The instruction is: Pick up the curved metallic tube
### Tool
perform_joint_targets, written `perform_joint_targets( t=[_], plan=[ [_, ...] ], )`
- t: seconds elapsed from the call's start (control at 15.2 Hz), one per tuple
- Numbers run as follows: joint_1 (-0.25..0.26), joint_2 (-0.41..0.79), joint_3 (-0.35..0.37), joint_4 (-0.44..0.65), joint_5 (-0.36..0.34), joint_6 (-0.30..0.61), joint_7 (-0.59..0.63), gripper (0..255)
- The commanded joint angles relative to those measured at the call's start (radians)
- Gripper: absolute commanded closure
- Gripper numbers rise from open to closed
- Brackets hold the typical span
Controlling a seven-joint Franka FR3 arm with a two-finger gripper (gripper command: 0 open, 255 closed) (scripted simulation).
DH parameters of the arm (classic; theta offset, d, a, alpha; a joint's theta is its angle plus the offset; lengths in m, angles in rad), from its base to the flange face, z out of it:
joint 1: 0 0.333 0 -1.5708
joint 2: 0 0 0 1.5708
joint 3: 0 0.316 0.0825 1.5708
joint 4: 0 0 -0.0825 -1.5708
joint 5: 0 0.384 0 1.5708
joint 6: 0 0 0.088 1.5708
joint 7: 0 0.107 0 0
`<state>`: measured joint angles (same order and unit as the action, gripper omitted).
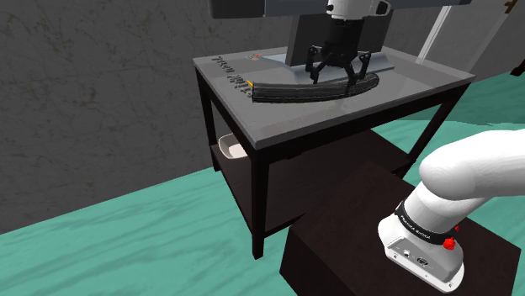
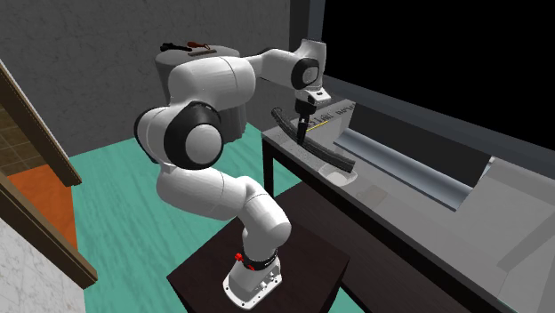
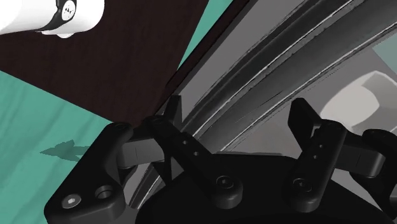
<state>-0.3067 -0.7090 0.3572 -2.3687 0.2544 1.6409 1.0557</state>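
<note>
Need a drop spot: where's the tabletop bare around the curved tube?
Bare: the tabletop strip between the dark curved tube and the near edge, and the corner at the shoulder view's right. Crowded: mid-table, where the open tool straddles the tube, grey block close behind.

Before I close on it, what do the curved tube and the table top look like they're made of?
Curved tube: dark grey to black, with thin bright streaks along its length in the wrist view, so a glossy, possibly metallic finish; coated plastic can't be ruled out. Table top: plain light grey, smooth, with a soft sheen; its material is left open.
</note>
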Motion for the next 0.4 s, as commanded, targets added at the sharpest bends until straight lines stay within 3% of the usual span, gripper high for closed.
perform_joint_targets(
  t=[0.0, 0.33],
  plan=[
    [-0.002, 0.002, -0.006, 0.032, -0.005, -0.030, 0.002, 255],
    [-0.005, 0.009, -0.013, 0.078, -0.012, -0.069, 0.005, 255]
  ],
)
